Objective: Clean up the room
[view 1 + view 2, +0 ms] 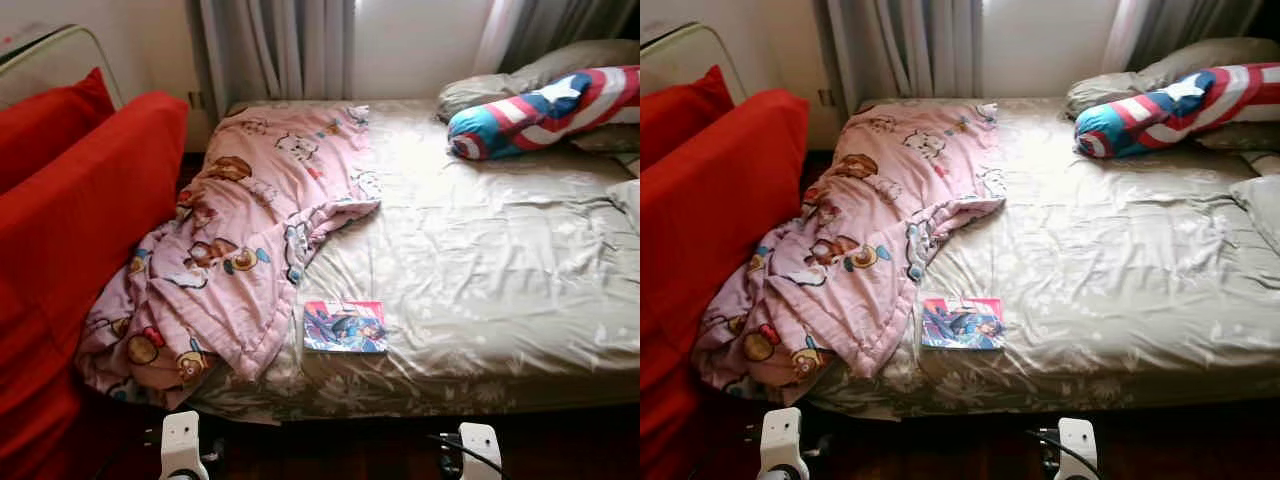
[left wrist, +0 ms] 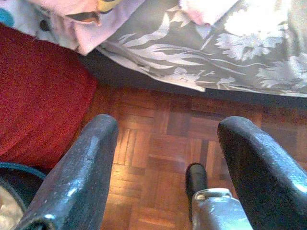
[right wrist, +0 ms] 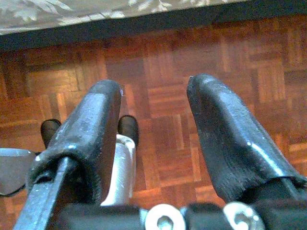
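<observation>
A crumpled pink cartoon blanket (image 1: 235, 240) lies over the left half of the bed and spills off its front left corner. A small colourful book (image 1: 345, 326) rests on the grey floral sheet (image 1: 480, 270) near the front edge, just right of the blanket. A striped blue, red and white bolster with a star (image 1: 545, 110) lies at the bed's back right. My left gripper (image 2: 165, 143) hangs open above the parquet floor (image 2: 158, 143) below the bed's front edge. My right gripper (image 3: 153, 115) is open too, also above the floor, with nothing between its fingers.
A red sofa with red cushions (image 1: 70, 220) stands against the bed's left side. Grey pillows (image 1: 560, 65) lie at the back right by the curtains (image 1: 280, 45). My white wrist housings (image 1: 183, 445) show at the bottom edge. A dark cable (image 1: 470, 452) crosses near the right one.
</observation>
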Motion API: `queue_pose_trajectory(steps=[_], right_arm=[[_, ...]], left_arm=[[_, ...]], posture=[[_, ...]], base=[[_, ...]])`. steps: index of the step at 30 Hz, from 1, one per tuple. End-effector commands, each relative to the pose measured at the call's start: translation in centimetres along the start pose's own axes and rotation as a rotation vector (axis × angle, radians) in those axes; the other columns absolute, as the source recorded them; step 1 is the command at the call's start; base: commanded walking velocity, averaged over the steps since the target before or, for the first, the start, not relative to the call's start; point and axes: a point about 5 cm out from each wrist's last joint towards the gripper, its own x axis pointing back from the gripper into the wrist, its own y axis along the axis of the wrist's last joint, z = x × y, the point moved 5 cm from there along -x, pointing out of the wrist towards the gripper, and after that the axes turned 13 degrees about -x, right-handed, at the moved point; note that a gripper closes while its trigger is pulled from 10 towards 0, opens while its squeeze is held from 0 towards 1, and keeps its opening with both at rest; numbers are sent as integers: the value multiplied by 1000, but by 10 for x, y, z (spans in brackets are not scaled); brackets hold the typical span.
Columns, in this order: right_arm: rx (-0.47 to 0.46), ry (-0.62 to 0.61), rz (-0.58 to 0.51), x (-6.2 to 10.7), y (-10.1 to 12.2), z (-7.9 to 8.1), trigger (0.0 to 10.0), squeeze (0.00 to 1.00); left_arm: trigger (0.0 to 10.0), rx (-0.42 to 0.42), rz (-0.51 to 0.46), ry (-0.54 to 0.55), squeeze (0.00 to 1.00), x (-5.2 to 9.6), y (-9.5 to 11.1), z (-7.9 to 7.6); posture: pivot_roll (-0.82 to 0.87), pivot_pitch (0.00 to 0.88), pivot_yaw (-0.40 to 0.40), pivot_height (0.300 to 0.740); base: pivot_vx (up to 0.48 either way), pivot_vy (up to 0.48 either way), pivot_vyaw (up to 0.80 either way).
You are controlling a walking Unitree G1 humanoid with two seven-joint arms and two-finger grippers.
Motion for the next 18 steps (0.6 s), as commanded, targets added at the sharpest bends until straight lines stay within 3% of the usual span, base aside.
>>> queue_pose_trajectory(steps=[1,5,10,18], right_arm=[[-1,-6,7,0,-1,-2,10000,0],[32,1,11,0,-1,-2,10000,0],[27,1,5,0,0,-2,10000,0],[14,12,-1,-1,3,2,10000,0]], left_arm=[[10000,2,7,8,0,0,-2,0],[10000,18,6,26,0,1,-2,1],[10000,15,10,27,0,1,-2,1],[10000,17,9,35,0,0,-1,2]], posture=[[-27,54,13,740],[-27,60,10,740],[-25,68,13,740],[-18,70,12,740]], base=[[0,0,0],[263,0,0],[271,0,591],[270,0,0]])
